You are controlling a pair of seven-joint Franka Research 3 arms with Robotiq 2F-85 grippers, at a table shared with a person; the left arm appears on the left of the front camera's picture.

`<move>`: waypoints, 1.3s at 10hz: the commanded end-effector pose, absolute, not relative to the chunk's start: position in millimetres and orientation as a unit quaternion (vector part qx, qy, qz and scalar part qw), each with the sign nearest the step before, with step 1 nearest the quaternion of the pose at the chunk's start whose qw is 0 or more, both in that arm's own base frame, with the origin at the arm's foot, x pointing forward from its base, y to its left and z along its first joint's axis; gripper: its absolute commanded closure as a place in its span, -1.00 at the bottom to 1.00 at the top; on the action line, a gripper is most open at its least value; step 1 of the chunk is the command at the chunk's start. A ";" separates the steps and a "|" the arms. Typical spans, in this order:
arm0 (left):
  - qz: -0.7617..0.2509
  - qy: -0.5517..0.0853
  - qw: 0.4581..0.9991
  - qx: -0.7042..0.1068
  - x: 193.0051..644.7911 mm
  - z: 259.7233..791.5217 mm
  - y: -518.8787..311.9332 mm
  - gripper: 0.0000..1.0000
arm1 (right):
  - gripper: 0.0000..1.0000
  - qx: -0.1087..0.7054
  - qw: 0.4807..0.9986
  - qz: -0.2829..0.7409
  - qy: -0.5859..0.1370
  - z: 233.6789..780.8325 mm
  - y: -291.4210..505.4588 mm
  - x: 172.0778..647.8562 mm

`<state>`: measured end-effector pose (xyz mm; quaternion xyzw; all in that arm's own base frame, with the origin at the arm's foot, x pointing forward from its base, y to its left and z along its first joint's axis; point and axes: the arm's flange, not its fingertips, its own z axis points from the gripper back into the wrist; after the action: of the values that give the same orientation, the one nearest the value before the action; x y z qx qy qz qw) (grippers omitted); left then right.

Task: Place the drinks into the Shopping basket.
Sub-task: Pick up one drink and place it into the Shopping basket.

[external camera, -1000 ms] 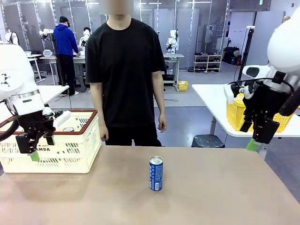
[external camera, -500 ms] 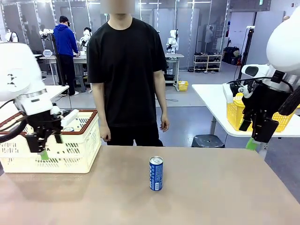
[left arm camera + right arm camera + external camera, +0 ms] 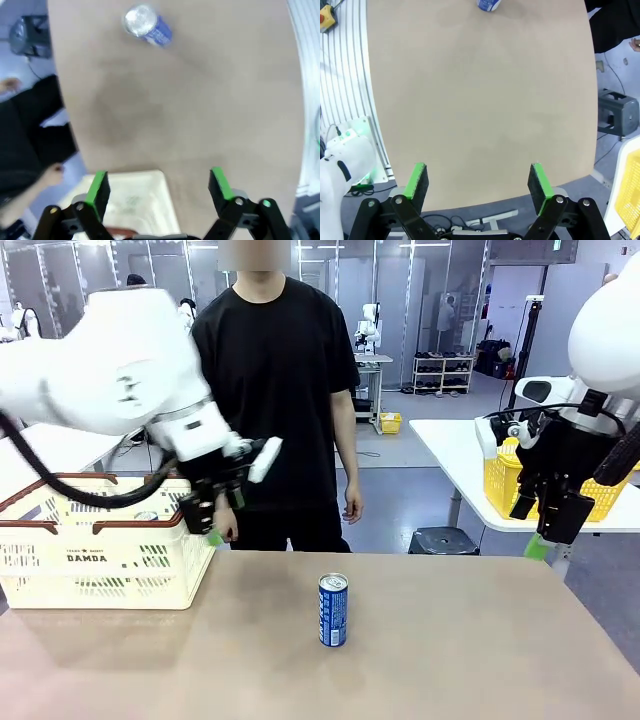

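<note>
We have both grippers, left (image 3: 212, 525) and right (image 3: 550, 530), spread and empty; the can (image 3: 333, 610) stands right of the basket (image 3: 100, 560), so a fast sideways approach could topple it.

floor (image 3: 400, 455): grey | side table (image 3: 450, 445): white | shelving (image 3: 443, 373): far wall

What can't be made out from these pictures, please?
- Front view: the left pincer is motion-blurred and overlaps the Shopping basket; the basket's contents are mostly hidden by its wall.
- Right wrist view: the blue can is cut off by the top edge.
- Left wrist view: the can's lettering is blurred.
</note>
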<state>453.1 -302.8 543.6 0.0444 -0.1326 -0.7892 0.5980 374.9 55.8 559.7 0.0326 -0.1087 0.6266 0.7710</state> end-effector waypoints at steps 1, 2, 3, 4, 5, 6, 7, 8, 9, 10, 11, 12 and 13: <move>-0.792 -0.116 0.596 0.070 502.9 556.1 -355.2 -1.00 | -1.00 0.029 0.770 0.629 -0.103 562.0 55.2 375.7; -0.796 -0.112 0.591 0.064 514.1 555.1 -382.4 -1.00 | -1.00 0.029 0.770 0.629 -0.103 562.0 55.2 375.7; -0.800 -0.115 0.586 0.050 524.0 552.7 -404.9 -1.00 | -1.00 0.029 0.770 0.629 -0.103 562.0 55.2 375.7; -0.809 -0.106 0.577 0.043 528.8 549.5 -421.8 -1.00 | -1.00 0.029 0.770 0.629 -0.103 562.0 55.2 375.7; -0.818 -0.096 0.566 0.028 527.7 544.0 -436.1 -1.00 | -1.00 0.029 0.770 0.629 -0.103 562.0 55.2 375.7; -0.821 -0.080 0.566 0.018 521.3 537.3 -444.9 -1.00 | -1.00 0.029 0.770 0.629 -0.103 562.0 55.2 375.7; -0.826 -0.072 0.559 -0.007 513.3 530.8 -451.9 -1.00 | -1.00 0.029 0.770 0.629 -0.103 562.0 55.2 375.7; -0.828 -0.068 0.557 -0.027 508.7 524.3 -454.3 -1.00 | -1.00 0.029 0.770 0.629 -0.103 562.0 55.2 375.7; -0.827 -0.065 0.558 -0.032 507.1 516.2 -457.0 -1.00 | -1.00 0.029 0.770 0.629 -0.103 562.0 55.2 375.7; -0.826 -0.062 0.560 -0.030 505.6 510.1 -457.7 -1.00 | -1.00 0.029 0.770 0.629 -0.103 562.0 55.2 375.7; -0.821 -0.069 0.565 -0.030 504.8 506.9 -454.8 -1.00 | -1.00 0.029 0.770 0.629 -0.103 562.0 55.2 375.7; -0.831 -0.067 0.551 -0.021 503.8 509.7 -459.3 -1.00 | -1.00 0.029 0.770 0.629 -0.103 562.0 55.2 375.7; -0.831 -0.067 0.551 -0.021 503.8 509.7 -459.3 -1.00 | -1.00 0.029 0.770 0.629 -0.103 562.0 55.2 375.7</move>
<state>505.6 -458.4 507.7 -0.0218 -0.0665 -0.8304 0.5528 374.9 56.0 559.8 0.0326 -0.1081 0.6269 0.7709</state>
